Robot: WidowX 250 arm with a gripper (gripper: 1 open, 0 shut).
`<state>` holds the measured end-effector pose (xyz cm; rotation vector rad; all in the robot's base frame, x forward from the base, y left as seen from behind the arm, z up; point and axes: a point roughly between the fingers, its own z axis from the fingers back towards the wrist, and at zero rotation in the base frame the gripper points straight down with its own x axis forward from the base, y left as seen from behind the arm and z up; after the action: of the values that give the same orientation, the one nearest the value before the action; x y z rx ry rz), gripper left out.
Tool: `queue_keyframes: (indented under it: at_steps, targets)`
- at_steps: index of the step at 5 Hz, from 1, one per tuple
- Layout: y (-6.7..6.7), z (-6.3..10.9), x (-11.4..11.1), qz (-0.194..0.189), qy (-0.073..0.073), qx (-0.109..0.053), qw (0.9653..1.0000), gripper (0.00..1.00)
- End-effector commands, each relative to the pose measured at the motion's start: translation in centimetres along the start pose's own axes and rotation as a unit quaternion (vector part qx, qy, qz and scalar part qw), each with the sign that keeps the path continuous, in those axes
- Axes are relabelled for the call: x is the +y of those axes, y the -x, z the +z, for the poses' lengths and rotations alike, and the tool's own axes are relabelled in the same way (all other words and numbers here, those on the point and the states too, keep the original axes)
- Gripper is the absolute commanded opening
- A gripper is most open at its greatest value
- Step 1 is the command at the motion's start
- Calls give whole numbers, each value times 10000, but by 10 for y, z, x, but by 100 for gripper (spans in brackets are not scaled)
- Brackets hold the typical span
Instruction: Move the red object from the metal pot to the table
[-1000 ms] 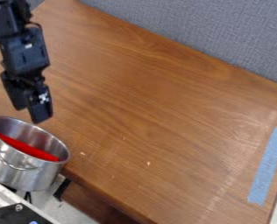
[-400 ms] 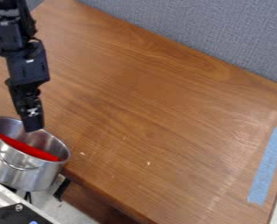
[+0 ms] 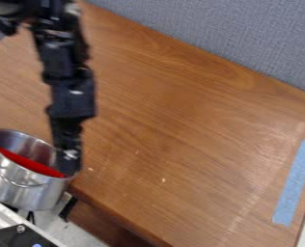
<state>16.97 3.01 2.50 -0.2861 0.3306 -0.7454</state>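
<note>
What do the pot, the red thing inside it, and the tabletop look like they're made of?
The metal pot looks like polished steel: silvery walls with bright reflections. The red object could be plastic or painted wood; it is evenly bright red and unmarked, so it's hard to say. The table looks like wood or a wood-look laminate, brown with visible grain and a dull sheen.
</note>
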Motion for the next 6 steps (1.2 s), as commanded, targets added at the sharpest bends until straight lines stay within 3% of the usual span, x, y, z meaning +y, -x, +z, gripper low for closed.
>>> queue_keyframes:
  at_steps: [1,2,3,5,6]
  targets:
    - [-17,17,-25,-282,-230,77,9993,100]
    - [-4,21,-9,324,-154,-96,9993,100]
    - [8,22,6,864,-26,-179,9961,100]
    - [56,29,54,1622,67,-292,9863,100]
    - [35,15,62,1928,134,-427,9802,100]
